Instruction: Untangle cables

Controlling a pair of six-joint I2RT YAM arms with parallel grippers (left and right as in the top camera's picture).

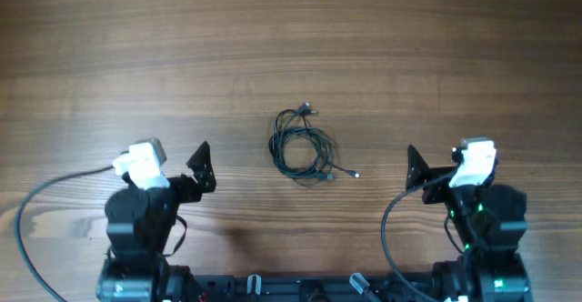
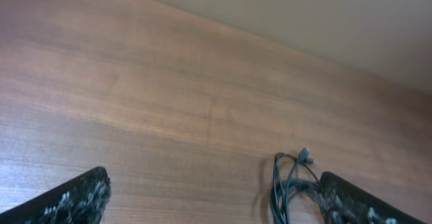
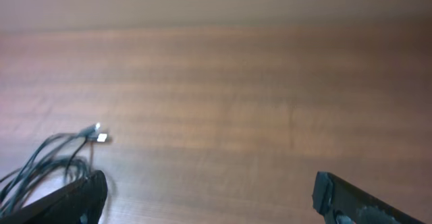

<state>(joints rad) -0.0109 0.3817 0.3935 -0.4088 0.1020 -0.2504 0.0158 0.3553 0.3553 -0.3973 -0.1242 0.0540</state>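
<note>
Cables sat in the middle of things: thin black cords with small silvery plugs lay in one loose round coil on the brown wooden worktop. Nothing touched the coil. I think the job was at its very start. The step in hand looked like the reach toward the coil, with no strand pulled free yet.

The left jaws hung to the left of the coil, a little nearer the robot, spread wide and holding nothing. The right jaws hung to the right of the coil, a bit farther off, also spread wide and holding nothing.

One plug end stuck out of the coil on the side near the right jaws. Another plug end poked out on the far side of the coil. The next move likely called for one pair of jaws to pinch a loose end while the other held the coil down. The cords were very thin, so the jaws would need to drop right to the wood and close with care.

Bare wood lay all around the coil, and every worktop edge was well apart from it. A thicker black arm cable looped far to the left of the coil, out of the way.
</note>
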